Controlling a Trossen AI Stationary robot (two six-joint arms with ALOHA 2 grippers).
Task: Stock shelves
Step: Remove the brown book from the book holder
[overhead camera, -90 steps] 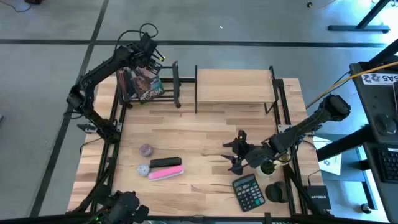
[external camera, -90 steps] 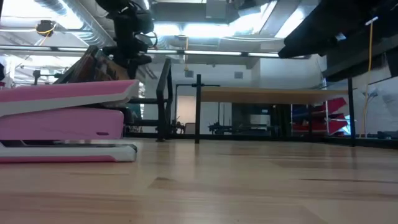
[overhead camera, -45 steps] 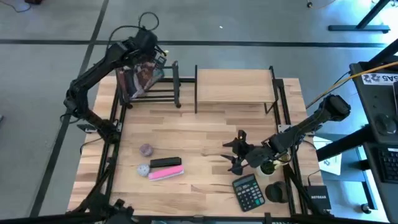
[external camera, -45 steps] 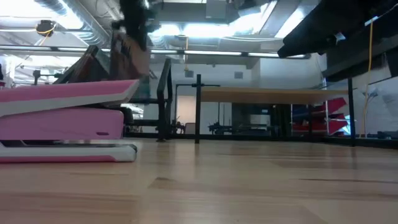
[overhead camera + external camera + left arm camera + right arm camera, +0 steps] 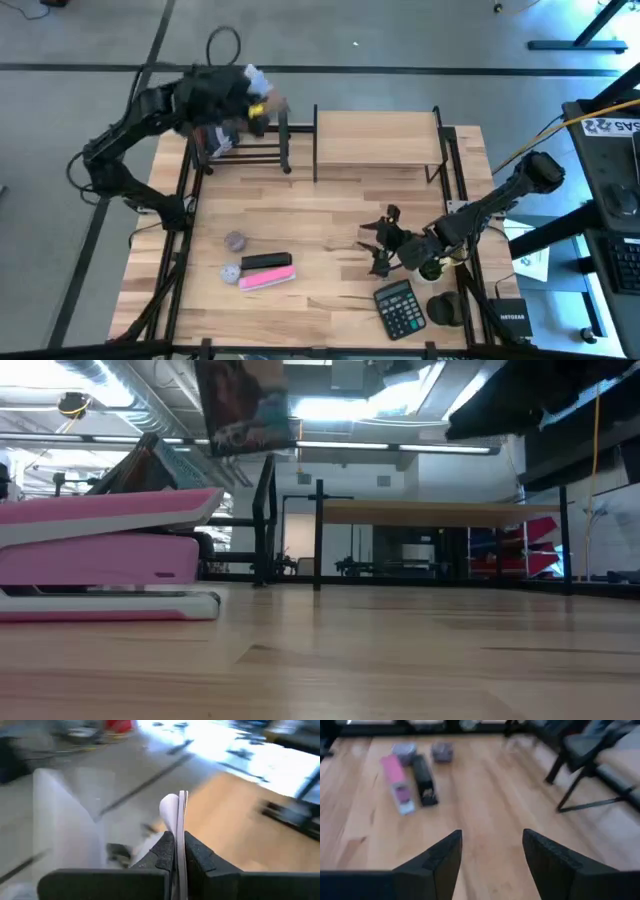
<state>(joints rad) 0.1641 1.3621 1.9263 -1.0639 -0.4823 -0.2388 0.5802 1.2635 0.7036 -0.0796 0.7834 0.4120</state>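
My left gripper (image 5: pixel 250 98) is above the low black rack (image 5: pixel 262 138) at the table's far left, shut on a thin book (image 5: pixel 245 405) that hangs above the rack. Another book (image 5: pixel 150 465) leans inside the rack. The light wood shelf (image 5: pixel 378 135) stands right of the rack on its black posts. My right gripper (image 5: pixel 383 247) hovers open over the table's near right part, with nothing between its fingers. My left gripper pinches the thin book's edge (image 5: pixel 179 820) between its two fingers, with white pages sticking out beyond the fingertips. The book is lifted clear of the rack and hangs roughly upright in the low view.
A pink stapler (image 5: pixel 266 278), a black block (image 5: pixel 266 261) and two small purple pieces (image 5: pixel 234 241) lie near left. A calculator (image 5: pixel 400 308), a black round thing (image 5: pixel 445 308) and a black box (image 5: pixel 512 322) sit near right. Bare tabletop lies in the middle.
My left gripper has risen from the black rack, drawing the book up out of it. The book now hangs clear above the rack and a little toward the wood shelf. The other book has stayed leaning in the rack.
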